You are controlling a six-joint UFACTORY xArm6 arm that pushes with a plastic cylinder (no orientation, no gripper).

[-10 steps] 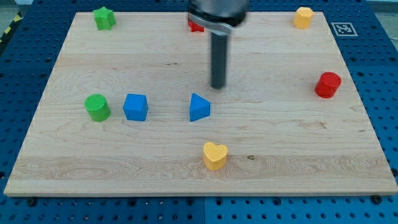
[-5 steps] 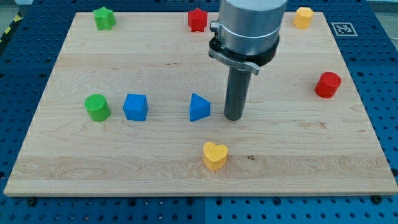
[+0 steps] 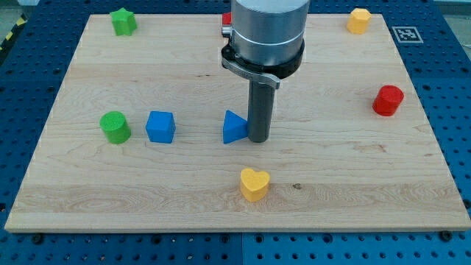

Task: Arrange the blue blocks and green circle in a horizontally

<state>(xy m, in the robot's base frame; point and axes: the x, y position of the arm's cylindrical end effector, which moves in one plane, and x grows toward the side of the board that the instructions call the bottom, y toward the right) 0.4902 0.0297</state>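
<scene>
My tip [image 3: 259, 139] has slid from the view's right to press against the blue triangle [image 3: 234, 127] (no gripper here, just a bare rod holding nothing), which already sits level with the blue cube [image 3: 160, 126] and green circle [image 3: 115, 126], so I judge only the gap leftward needs closing.
</scene>
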